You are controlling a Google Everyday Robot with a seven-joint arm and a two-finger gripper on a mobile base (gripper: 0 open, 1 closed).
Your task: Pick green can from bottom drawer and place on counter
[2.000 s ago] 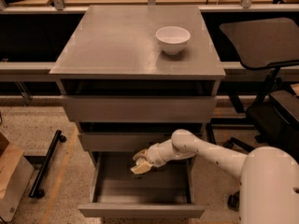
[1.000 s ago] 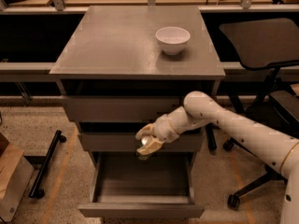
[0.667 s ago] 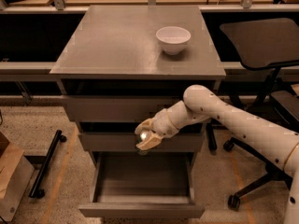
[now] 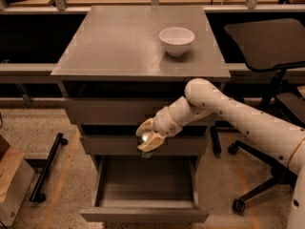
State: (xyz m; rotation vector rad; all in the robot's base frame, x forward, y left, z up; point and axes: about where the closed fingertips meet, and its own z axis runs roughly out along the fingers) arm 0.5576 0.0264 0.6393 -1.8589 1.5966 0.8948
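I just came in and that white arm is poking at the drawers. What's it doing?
The robot's gripper is shut on a small can, mostly hidden between its fingers. It hangs in front of the upper drawers, above the open bottom drawer, which looks empty inside. The can is not on the counter yet. Only a white bowl sits up there.

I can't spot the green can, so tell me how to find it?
Find the grey counter with the white bowl on it. Lower down, above the open bottom drawer, the gripper holds the green can. It is small, dark and shiny-topped, unlike the bowl.
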